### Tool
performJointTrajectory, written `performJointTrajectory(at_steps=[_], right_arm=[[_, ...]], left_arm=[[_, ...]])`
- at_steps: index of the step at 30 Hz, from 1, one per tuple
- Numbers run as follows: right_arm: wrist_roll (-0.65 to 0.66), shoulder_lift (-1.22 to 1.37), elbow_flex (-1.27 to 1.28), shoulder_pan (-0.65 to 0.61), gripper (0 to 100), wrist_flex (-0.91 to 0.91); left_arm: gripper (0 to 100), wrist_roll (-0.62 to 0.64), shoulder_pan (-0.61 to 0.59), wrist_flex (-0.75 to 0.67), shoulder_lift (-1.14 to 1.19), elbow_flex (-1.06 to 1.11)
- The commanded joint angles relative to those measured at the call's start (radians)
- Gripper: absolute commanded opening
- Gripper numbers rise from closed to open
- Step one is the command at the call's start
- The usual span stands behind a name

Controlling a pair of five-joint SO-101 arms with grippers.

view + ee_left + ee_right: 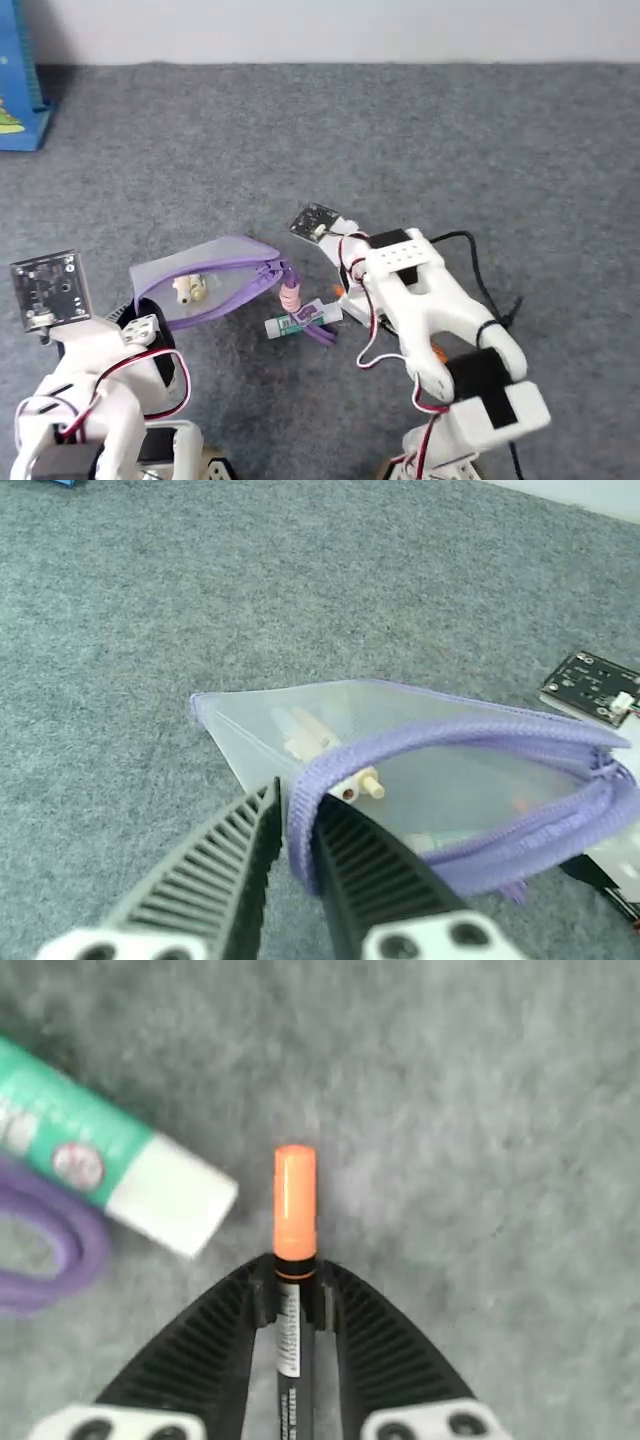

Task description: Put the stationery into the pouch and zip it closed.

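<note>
Pouch lies left of the right gripper, whose jaws clamp an orange-capped marker running lengthwise out of them; left gripper pinches the zipper rim, glue stick between

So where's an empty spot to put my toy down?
The grey mat is bare from the pouch back to the wall, beside the blue box. It's crowded in front, around the pouch, glue stick and right gripper with its marker.

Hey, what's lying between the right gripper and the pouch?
A green-and-white glue stick lies on the carpet between the pouch and the right gripper, which holds an orange-capped pen. The high view shows it.
</note>
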Motion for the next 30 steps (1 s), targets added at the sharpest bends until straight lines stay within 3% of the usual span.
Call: performJointTrajectory(at_steps=[1, 11, 14, 23, 30], right_arm=[[-0.008, -0.127, -0.025, 0.031, 0.9, 0.094], [-0.012, -0.518, -0.025, 0.122, 0.8, 0.268], [-0.097, -0.642, -0.025, 0.107, 0.8, 0.323], [-0.348, -1.070, -0.025, -0.110, 0.8, 0.401], [-0.506, -1.265, -0.025, -0.291, 0.8, 0.338]], left_arm=[[1, 0.008, 0.000, -0.026, -0.003, 0.018], [1, 0.008, -0.002, -0.026, -0.003, 0.013], [1, 0.008, -0.002, -0.026, -0.003, 0.013], [1, 0.008, -0.002, -0.025, -0.003, 0.012], [1, 0.008, -0.002, -0.025, -0.003, 0.012]])
